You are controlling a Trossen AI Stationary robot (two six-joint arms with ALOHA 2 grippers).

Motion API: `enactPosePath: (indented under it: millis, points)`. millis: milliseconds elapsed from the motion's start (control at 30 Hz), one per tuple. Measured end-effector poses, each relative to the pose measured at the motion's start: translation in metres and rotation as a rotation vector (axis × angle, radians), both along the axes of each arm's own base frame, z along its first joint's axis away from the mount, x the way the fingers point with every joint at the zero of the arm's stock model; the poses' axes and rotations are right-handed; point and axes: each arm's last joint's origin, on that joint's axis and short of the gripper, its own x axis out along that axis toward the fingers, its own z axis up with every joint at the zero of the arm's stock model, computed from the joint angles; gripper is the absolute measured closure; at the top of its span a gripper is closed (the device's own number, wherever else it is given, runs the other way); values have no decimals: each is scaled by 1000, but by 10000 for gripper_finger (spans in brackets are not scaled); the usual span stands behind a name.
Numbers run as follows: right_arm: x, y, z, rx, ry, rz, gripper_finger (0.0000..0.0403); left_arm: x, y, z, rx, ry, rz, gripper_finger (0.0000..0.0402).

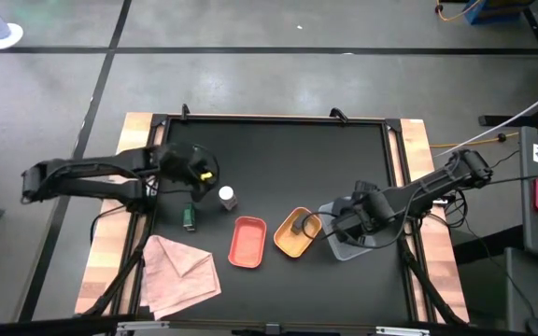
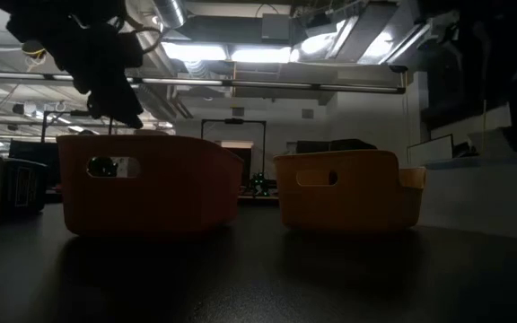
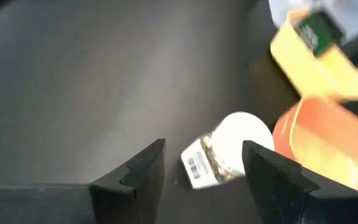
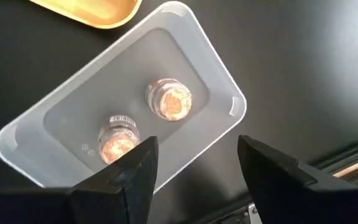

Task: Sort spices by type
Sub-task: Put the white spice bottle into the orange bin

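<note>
My left gripper [image 1: 204,173] is open and empty, above the table a little to the far left of the white-capped jar [image 1: 227,198]. In the left wrist view the gripper [image 3: 204,150] looks down at that jar [image 3: 229,148], which stands on the table beside the red tray [image 3: 319,143]. A dark grey-green jar [image 1: 190,217] lies on the table near the pink cloth. Another dark jar [image 1: 299,224] sits in the yellow tray [image 1: 288,245]. My right gripper [image 4: 197,146] is open and empty over the grey tray [image 4: 61,118]. That tray holds two pinkish-brown jars [image 4: 168,99] [image 4: 118,138], standing upright.
The red tray [image 1: 248,241], the yellow tray and the grey tray [image 1: 348,247] stand in a row near the table's front. The pink cloth [image 1: 180,275] lies at the front left. Bare black table [image 1: 288,159] stretches across the far half.
</note>
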Motion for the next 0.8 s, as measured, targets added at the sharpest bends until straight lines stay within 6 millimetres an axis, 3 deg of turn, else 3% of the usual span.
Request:
enactPosePath:
  millis: [367, 633, 800]
  points:
    - [-2, -1, 5, 11, -44, -7, 182, 18, -23, -10, 104, 104, -275, 205]
    - [-1, -1, 5, 12, -46, -9, 182, 20, -25, -10, 64, 96, -241, 205]
    - [-1, -1, 5, 13, -46, -9, 182, 20, -23, -10, 61, 103, -130, 205]
